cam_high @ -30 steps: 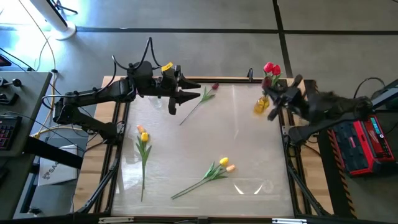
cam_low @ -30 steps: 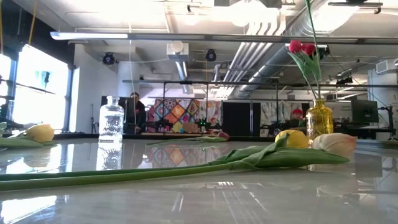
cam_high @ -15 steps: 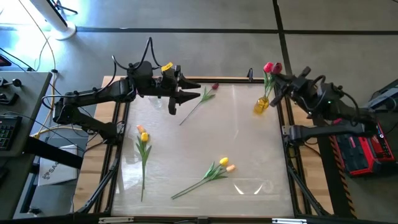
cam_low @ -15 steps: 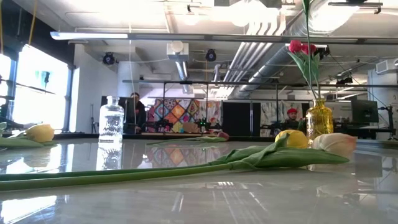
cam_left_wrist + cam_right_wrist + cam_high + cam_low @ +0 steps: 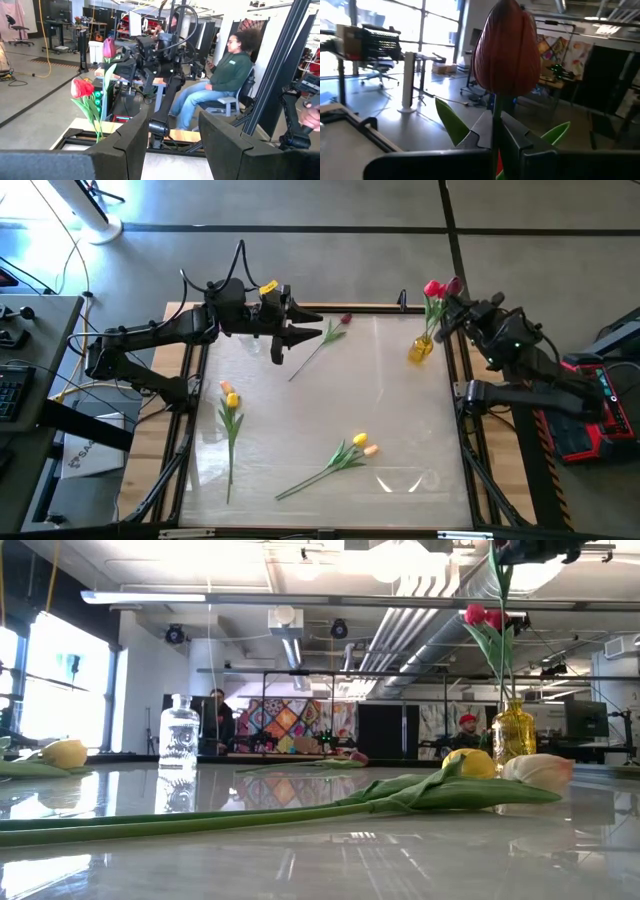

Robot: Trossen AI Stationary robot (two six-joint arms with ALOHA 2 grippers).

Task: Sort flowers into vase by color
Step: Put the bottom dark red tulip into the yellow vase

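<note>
Right tool (image 5: 495, 135) clenched on the stem of a red tulip (image 5: 506, 47), held at the upper right of the high view above the yellow vase (image 5: 421, 348); two more red tulips stand in that vase. Left tool (image 5: 300, 323) at upper left of the table (image 5: 400, 420), fingers parted, grasping nothing, with the clear bottle (image 5: 180, 735) just beside it. Dark maroon tulip (image 5: 344, 320) lies right of the left tool. Yellow tulip (image 5: 231, 400) lies at left. Yellow and pale orange pair (image 5: 362, 445) lie low centre. A seated person (image 5: 220, 80) shows beyond the table.
</note>
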